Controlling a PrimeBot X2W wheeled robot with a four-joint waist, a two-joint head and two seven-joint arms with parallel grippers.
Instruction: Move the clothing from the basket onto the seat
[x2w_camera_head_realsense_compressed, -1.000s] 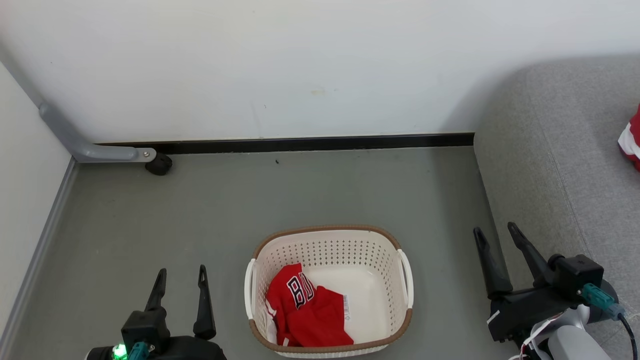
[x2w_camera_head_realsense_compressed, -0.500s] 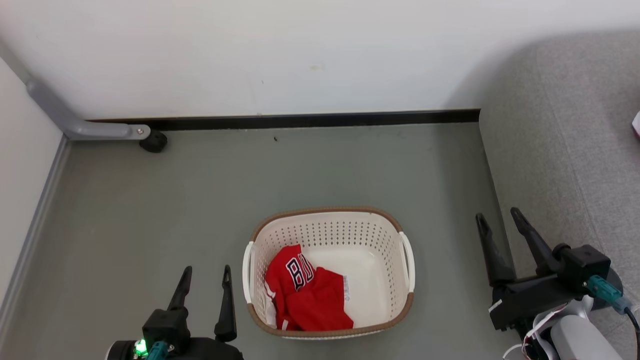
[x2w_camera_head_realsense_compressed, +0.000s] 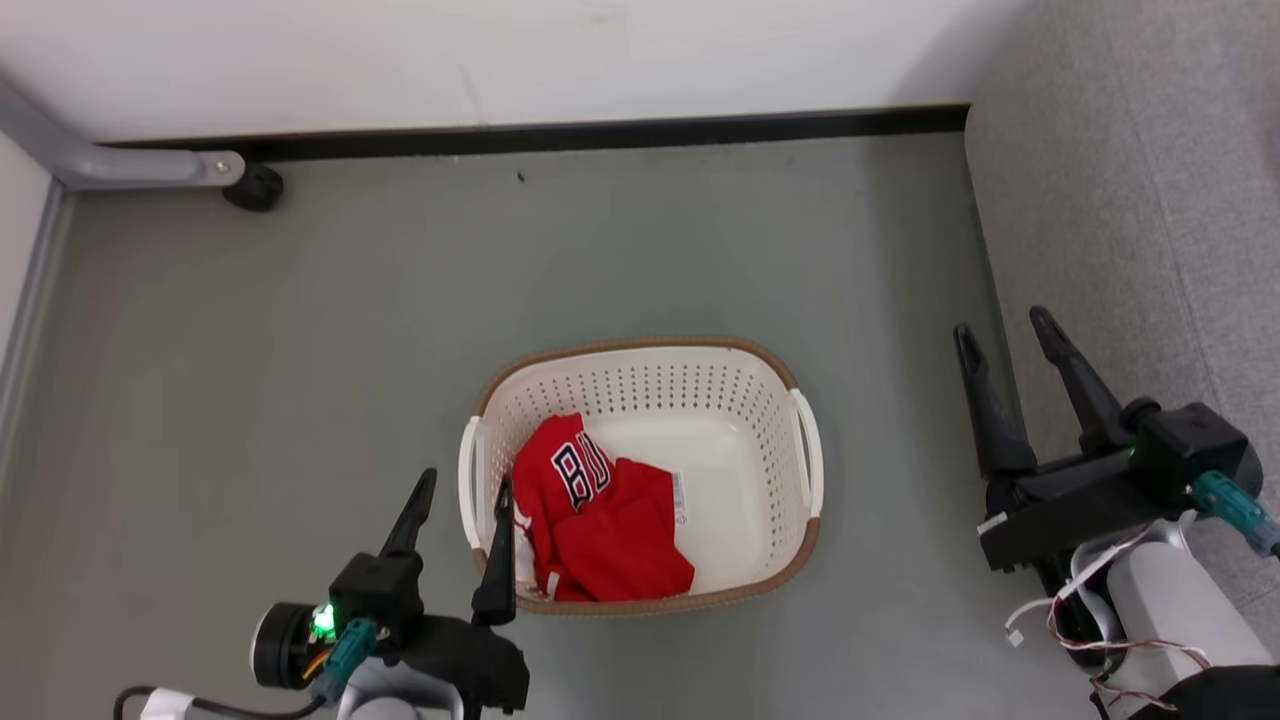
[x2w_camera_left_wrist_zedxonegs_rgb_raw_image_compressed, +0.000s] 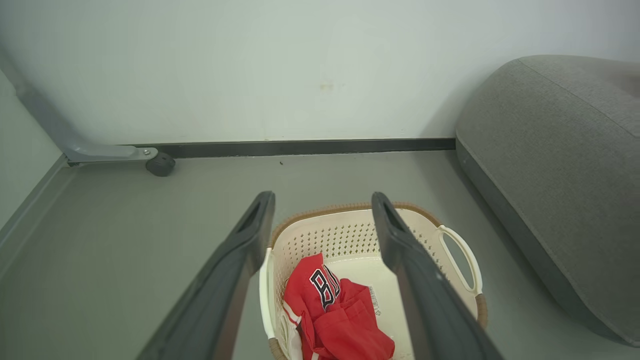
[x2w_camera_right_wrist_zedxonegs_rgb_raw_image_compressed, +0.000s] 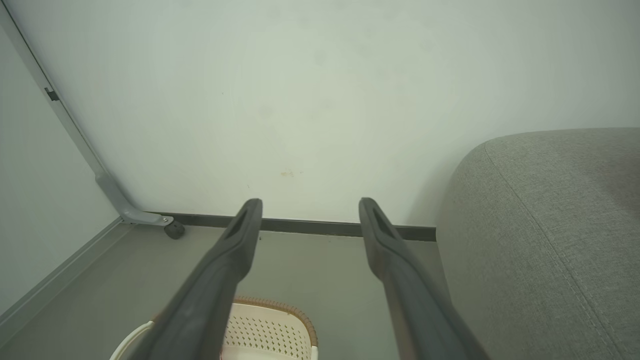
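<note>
clothing (x2w_camera_head_realsense_compressed: 600, 520) bunched in basket (x2w_camera_head_realsense_compressed: 640, 345); our left end effector (x2w_camera_head_realsense_compressed: 467, 477) wide at its rim, likely to reach in; right end effector (x2w_camera_head_realsense_compressed: 1001, 322) wide, empty.

Grey floor (x2w_camera_head_realsense_compressed: 300, 330) bears the basket (x2w_camera_head_realsense_compressed: 640, 385), the seat (x2w_camera_head_realsense_compressed: 1130, 180) nearby

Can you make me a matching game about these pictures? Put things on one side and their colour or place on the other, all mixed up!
Things:
1. jersey
2. basket
3. seat
4. left hand

Clues:
A. grey, at the right of the head view
B. red, lying inside the basket
C. dark, open, fingers by the basket's left side
D. cream with holes and a brown rim

Pairs: 1-B, 2-D, 3-A, 4-C
</note>
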